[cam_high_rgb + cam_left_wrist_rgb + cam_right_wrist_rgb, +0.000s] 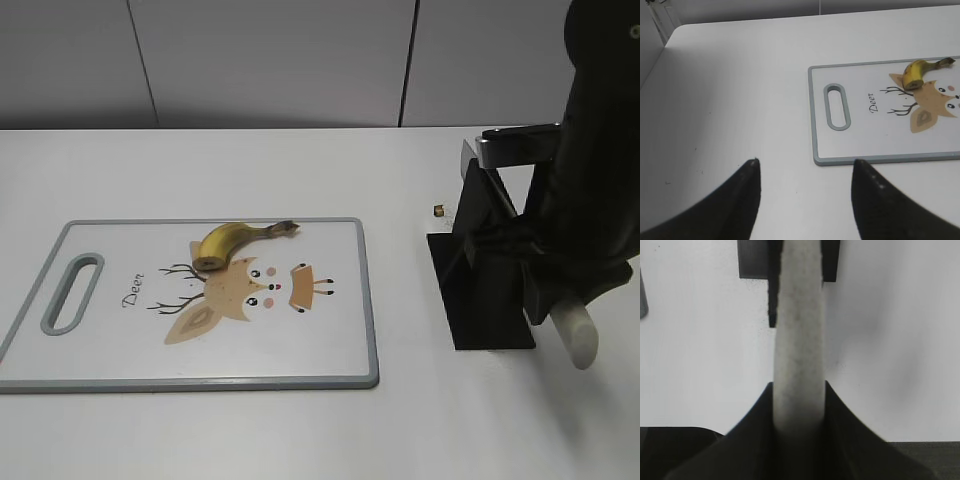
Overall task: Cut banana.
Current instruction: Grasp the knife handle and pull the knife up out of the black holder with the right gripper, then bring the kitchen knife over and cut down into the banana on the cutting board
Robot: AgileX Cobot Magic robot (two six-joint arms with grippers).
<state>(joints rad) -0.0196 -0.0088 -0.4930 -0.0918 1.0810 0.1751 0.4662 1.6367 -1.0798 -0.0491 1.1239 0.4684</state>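
A pale grey knife handle (799, 340) is clamped between the right fingers (845, 425), over a black knife stand (485, 280). The left fingers (747, 192) are held apart above bare white worktop (740, 90); beyond them, unobstructed, a short yellow banana (918, 72) is seen on a grey-rimmed deer-print cutting board (860, 130).

This looks like a robot test bench in a lab rather than a home kitchen, though the views are too narrow to be sure. A plain white table (250, 430) stands against bare grey wall panels (270, 60) with thin dark seams and no cupboards or appliances. The kitchen items are few and look staged: a grey-rimmed cutting board (372, 330) printed with a cartoon deer, and a black knife stand (485, 270) set on the bare tabletop.
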